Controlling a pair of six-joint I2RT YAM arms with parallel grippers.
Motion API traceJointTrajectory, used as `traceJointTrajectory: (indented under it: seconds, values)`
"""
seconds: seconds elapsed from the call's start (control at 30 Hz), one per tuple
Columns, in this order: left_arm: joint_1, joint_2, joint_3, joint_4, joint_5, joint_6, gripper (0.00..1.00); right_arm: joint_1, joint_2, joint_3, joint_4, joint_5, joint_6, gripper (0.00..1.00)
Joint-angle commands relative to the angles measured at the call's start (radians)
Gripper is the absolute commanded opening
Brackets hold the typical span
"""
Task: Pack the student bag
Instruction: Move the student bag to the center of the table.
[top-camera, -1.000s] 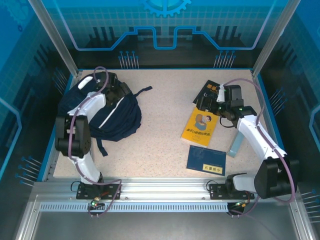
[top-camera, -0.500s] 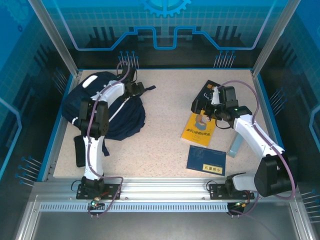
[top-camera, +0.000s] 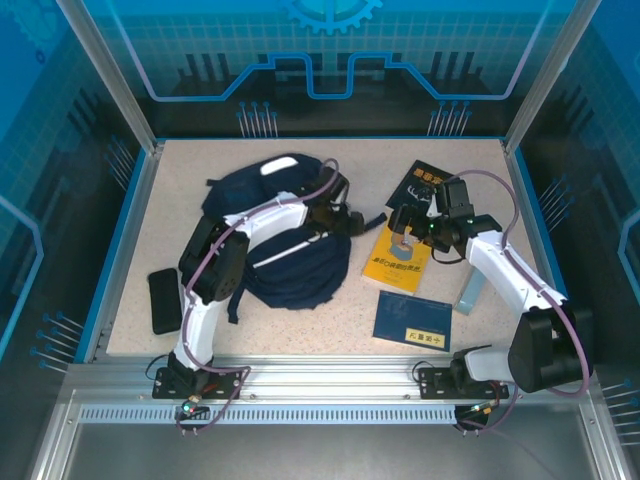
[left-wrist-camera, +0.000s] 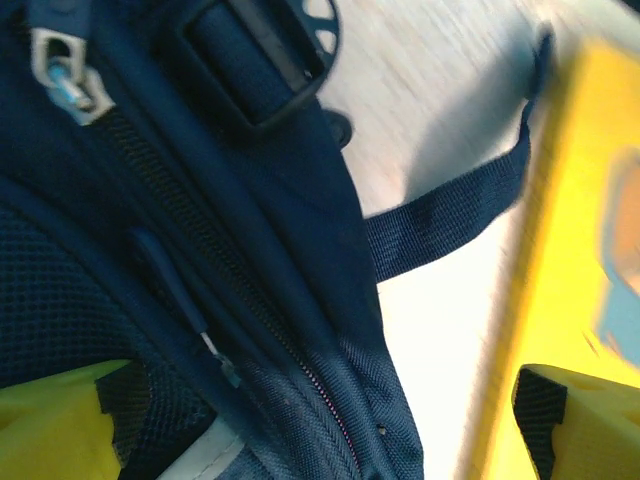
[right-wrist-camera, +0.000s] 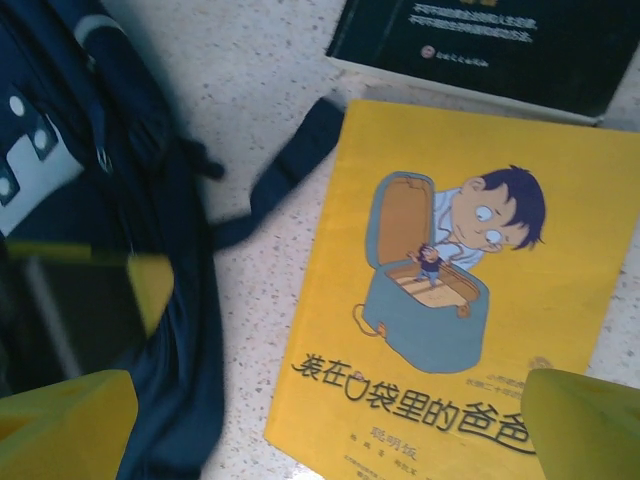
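Observation:
The student bag (top-camera: 290, 255), navy with thin white stripes, lies left of the table's middle. My left gripper (top-camera: 345, 218) is at its right edge. In the left wrist view the gripper (left-wrist-camera: 320, 435) is open: zipper fabric of the bag (left-wrist-camera: 200, 250) lies under the left finger, while bare table and a yellow book (left-wrist-camera: 585, 230) lie by the right finger. A loose strap (left-wrist-camera: 450, 220) trails toward that book. My right gripper (top-camera: 405, 228) hangs open just above the yellow picture book (right-wrist-camera: 450, 300), with the bag (right-wrist-camera: 110, 230) at its left.
A black book (top-camera: 426, 186) lies behind the yellow book (top-camera: 398, 258). A dark blue book (top-camera: 413, 322) lies near the front, with a pale blue case (top-camera: 470, 290) to its right. A flat black thing (top-camera: 165, 300) rests at the left. Blue walls ring the table.
The bag has slid from the far left toward the middle together with my left gripper, uncovering the flat black thing. My right gripper has lowered slightly over the yellow book.

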Motion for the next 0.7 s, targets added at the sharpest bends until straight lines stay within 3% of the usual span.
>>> traceJointTrajectory:
  seconds: [0.0, 0.17, 0.37, 0.53, 0.67]
  values:
    - [0.024, -0.14, -0.073, -0.058, 0.075, -0.022, 0.97, 0.014, 0.003, -0.022, -0.034, 0.009, 0.022, 1.0]
    - [0.08, -0.339, -0.193, -0.06, 0.019, -0.15, 0.96, 0.026, 0.038, -0.014, -0.001, -0.081, -0.006, 0.95]
    - [0.148, -0.554, -0.491, -0.022, -0.035, -0.319, 0.85, 0.124, 0.148, 0.069, -0.012, -0.126, -0.036, 0.86]
    - [0.158, -0.633, -0.657, -0.019, -0.071, -0.397, 0.71, 0.204, 0.272, 0.138, -0.002, -0.159, -0.005, 0.76]
    - [0.186, -0.627, -0.726, -0.017, -0.084, -0.422, 0.68, 0.274, 0.358, 0.176, 0.01, -0.165, 0.029, 0.71]
